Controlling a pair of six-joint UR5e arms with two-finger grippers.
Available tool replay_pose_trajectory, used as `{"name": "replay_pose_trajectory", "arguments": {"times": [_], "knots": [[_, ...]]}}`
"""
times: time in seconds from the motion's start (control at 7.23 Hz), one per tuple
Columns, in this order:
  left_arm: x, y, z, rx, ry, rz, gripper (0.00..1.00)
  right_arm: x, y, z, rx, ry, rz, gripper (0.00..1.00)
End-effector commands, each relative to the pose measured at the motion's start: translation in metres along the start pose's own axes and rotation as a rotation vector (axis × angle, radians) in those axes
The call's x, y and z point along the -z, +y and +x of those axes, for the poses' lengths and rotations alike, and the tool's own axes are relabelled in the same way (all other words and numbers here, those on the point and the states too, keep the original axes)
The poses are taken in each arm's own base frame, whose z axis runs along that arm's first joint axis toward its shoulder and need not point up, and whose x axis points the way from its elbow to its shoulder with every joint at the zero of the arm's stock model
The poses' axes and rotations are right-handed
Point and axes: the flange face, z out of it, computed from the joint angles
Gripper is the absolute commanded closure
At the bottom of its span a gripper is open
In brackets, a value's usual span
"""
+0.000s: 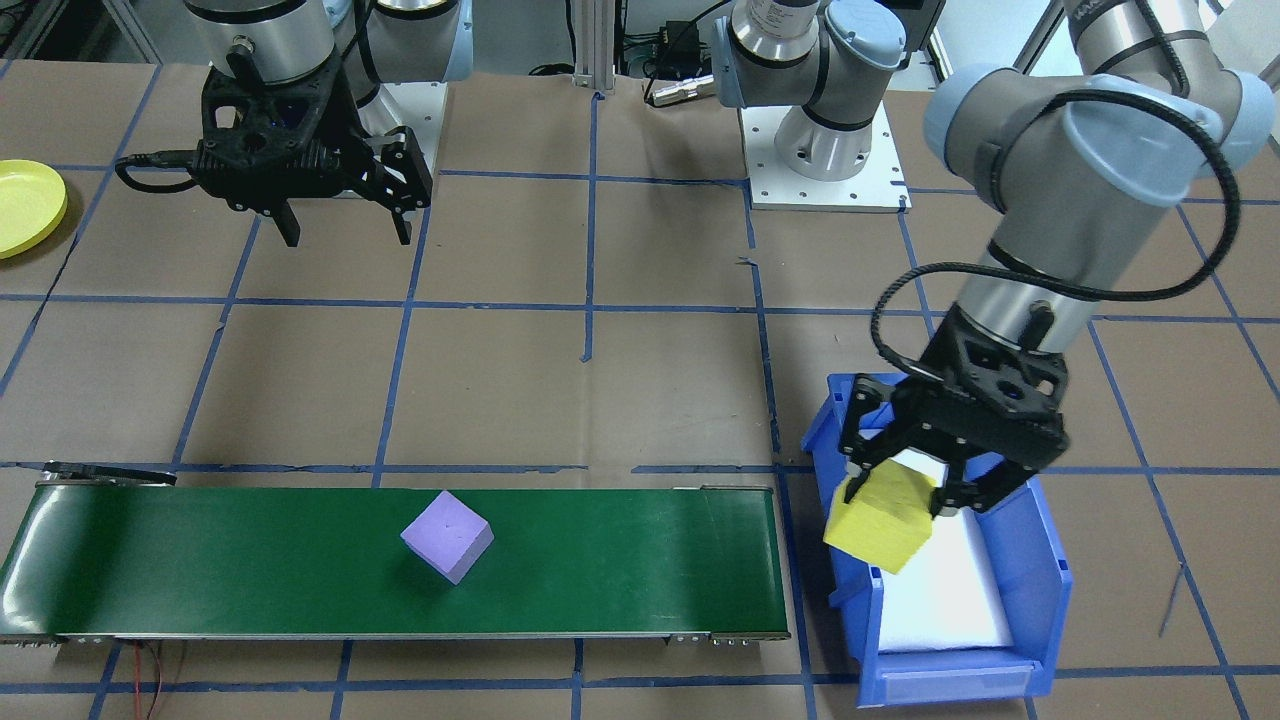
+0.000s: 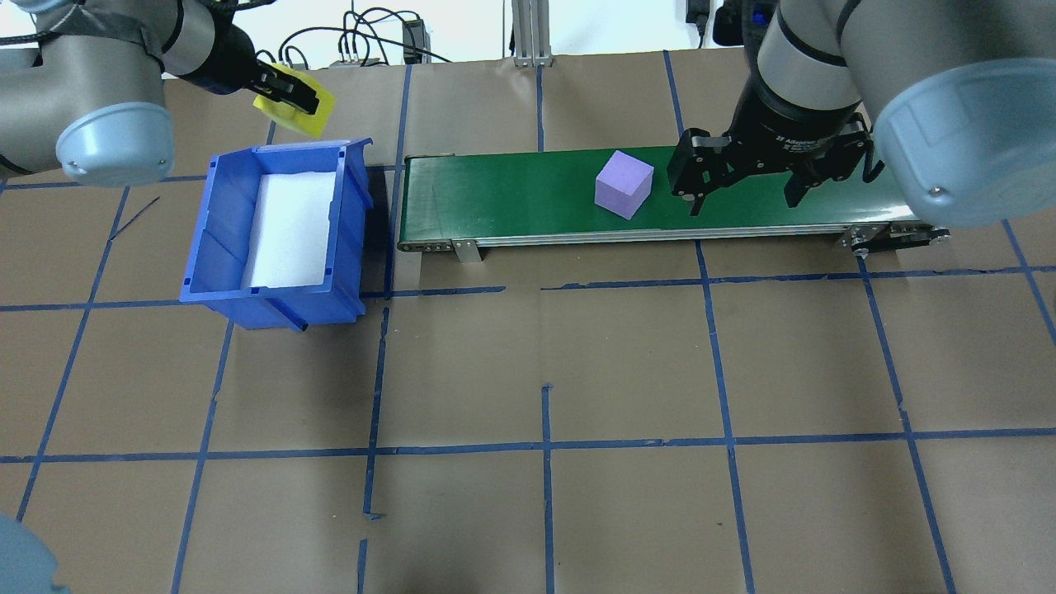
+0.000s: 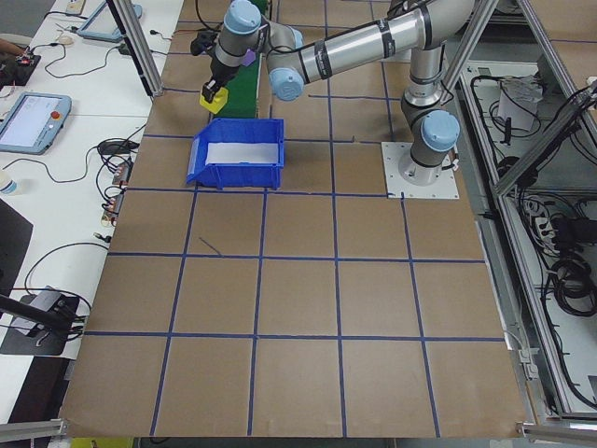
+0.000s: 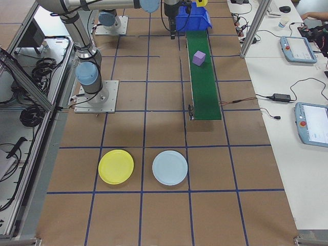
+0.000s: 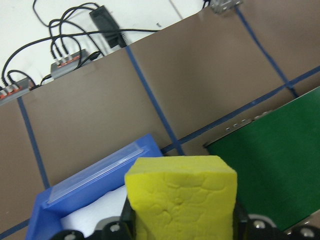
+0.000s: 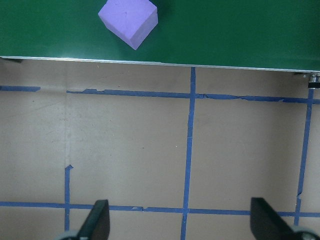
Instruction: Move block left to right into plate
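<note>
Above the blue bin (image 2: 272, 227), left gripper (image 2: 287, 92) clamping a yellow block (image 2: 297, 111), right of the bin a green conveyor (image 2: 528, 198) carrying a purple block (image 2: 624, 183), right gripper (image 2: 747, 191) spread wide beyond it, yellow plate (image 4: 116, 166) far from the bin on the desk (image 2: 528, 412).

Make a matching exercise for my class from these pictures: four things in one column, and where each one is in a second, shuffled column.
Things:
1. yellow block
2. purple block
3. yellow plate
4. right pincer

Places:
A. lying on the green conveyor belt
B. on the table beside a pale blue plate
C. held in the left pincer above the blue bin
D. open and empty, up in the air

Pairs: 1-C, 2-A, 3-B, 4-D
</note>
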Motion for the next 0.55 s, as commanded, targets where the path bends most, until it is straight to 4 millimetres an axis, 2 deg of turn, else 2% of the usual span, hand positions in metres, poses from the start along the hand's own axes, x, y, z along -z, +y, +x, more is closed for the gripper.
{"name": "replay_pose_trajectory", "arguments": {"times": [0.0, 0.28, 0.41], "knots": [[-0.041, -0.006, 0.068, 0.035, 0.070, -0.044, 0.56, -0.001, 0.001, 0.000, 0.032, 0.001, -0.007, 0.00], [-0.110, 0.011, 0.065, 0.072, 0.089, -0.073, 0.56, -0.005, -0.001, 0.001, 0.028, 0.002, -0.014, 0.00], [-0.139, 0.021, 0.078, 0.070, 0.110, -0.120, 0.56, -0.005, -0.002, 0.003, 0.023, 0.002, -0.014, 0.00]]}}
